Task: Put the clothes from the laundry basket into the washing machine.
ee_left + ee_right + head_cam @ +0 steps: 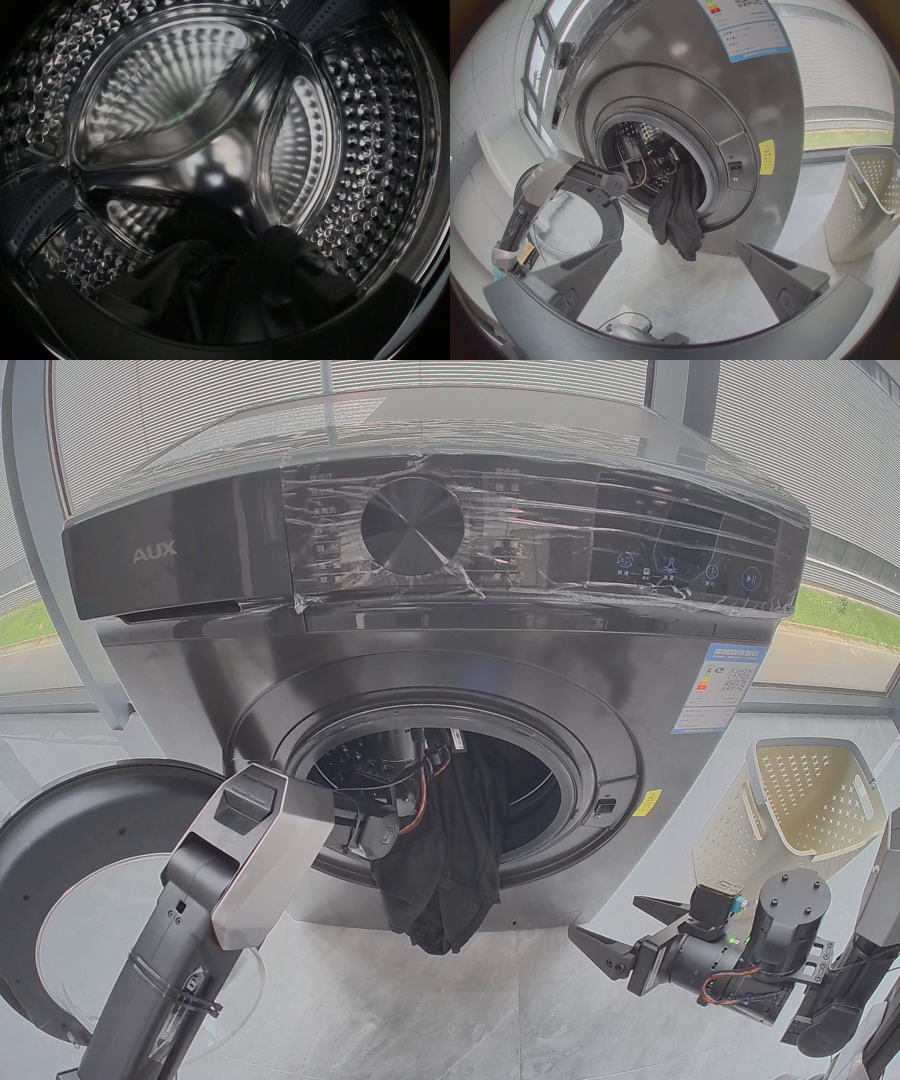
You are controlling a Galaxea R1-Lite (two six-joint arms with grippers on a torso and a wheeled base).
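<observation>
Right gripper [605, 920] gapes empty; left gripper [382, 772], inside the drum [539, 791], can't tell. Black garment [450, 857] looks soft, light: pinch its hanging fold.

The floor [394, 1007] is laid with large pale grey tiles veined like marble, and it carries everything here. The washing machine [647, 772] stands directly on it, its front base meeting the tiles. The cream, perforated laundry basket [806, 801] stands upright on the same tiles near the machine's right front corner, a strip of bare floor between them. A dark garment [450, 866] hangs over the lip of the machine's round opening, its lower end down near the tiles; whether it touches them cannot be told.
</observation>
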